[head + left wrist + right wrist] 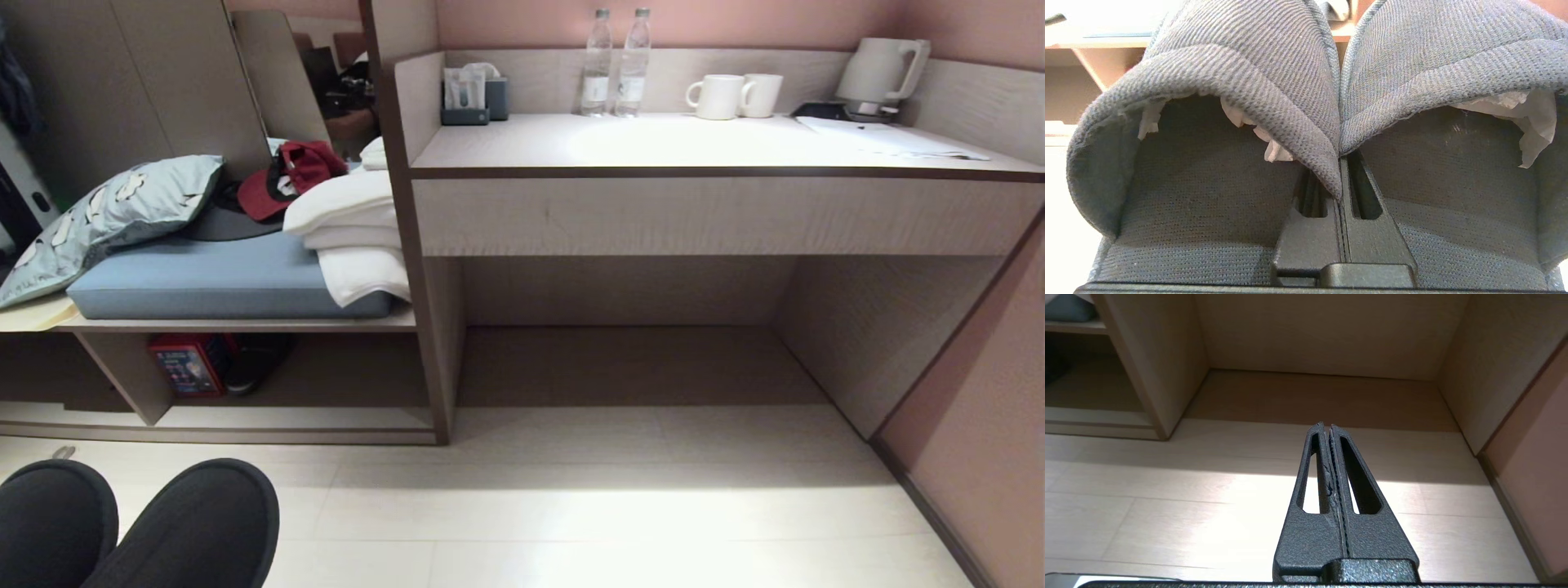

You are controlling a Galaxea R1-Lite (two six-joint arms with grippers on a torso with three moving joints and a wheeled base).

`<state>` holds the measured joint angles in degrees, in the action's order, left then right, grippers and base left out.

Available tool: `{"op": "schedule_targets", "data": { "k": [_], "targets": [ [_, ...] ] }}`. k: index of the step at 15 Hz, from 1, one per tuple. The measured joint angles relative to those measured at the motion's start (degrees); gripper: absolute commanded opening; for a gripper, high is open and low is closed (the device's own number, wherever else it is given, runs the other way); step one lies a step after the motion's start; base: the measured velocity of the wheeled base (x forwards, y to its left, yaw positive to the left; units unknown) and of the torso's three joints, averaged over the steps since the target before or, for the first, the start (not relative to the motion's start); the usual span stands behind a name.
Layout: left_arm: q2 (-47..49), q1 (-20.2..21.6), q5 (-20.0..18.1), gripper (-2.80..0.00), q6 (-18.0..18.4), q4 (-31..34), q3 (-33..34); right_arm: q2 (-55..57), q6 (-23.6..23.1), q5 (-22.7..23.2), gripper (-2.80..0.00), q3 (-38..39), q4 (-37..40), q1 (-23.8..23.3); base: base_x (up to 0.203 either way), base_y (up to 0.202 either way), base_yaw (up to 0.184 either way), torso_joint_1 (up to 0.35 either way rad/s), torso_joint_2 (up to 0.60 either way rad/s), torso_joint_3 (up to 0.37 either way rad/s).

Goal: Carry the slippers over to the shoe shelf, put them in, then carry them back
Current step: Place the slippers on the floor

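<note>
The slippers (139, 527) are held pinched together at their inner edges by the left gripper (1340, 179), low at the robot's left; right gripper (1327, 428) closed, empty; the shoe shelf (294, 418) is best approached low and level, clear of the red box (186, 364).

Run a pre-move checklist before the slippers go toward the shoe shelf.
1. Grip on the slippers: ok. The left gripper has its jaws shut on both inner edges, pinched together.
2. Both slippers carried: ok. The two toes show low at the left of the head view.
3. Right gripper free: ok. Jaws shut, nothing in them, over bare floor before the desk recess.
4. Shoe shelf in sight: ok. It lies ahead and to the left, under the blue cushion.
5. Room in the shelf: cannot tell. A red box and a dark item sit at its left; the right part looks free.
</note>
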<state>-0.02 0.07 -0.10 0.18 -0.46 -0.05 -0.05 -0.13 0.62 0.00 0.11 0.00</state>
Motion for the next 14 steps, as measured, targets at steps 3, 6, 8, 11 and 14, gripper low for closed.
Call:
{"op": "schedule_targets", "data": {
  "k": [3,6,8,11,14],
  "targets": [
    [0.0,0.0,0.0,-2.80,0.0,0.0,0.0,0.0,0.0,0.0,-2.80,0.0,0.0,0.0,0.000,-0.194,0.004,0.000,0.00,0.001],
    [0.0,0.0,0.0,-2.80,0.0,0.0,0.0,0.0,0.0,0.0,-2.80,0.0,0.0,0.0,0.000,-0.197,0.002,0.002,0.00,-0.002],
    [0.0,0.0,0.0,-2.80,0.0,0.0,0.0,0.0,0.0,0.0,-2.80,0.0,0.0,0.0,0.000,-0.195,0.000,0.004,0.00,0.009],
    [0.0,0.0,0.0,-2.80,0.0,0.0,0.0,0.0,0.0,0.0,-2.80,0.0,0.0,0.0,0.000,-0.198,0.000,0.006,0.00,0.004],
    [0.0,0.0,0.0,-2.80,0.0,0.0,0.0,0.0,0.0,0.0,-2.80,0.0,0.0,0.0,0.000,-0.195,-0.001,0.002,0.00,0.002]
  ]
}}
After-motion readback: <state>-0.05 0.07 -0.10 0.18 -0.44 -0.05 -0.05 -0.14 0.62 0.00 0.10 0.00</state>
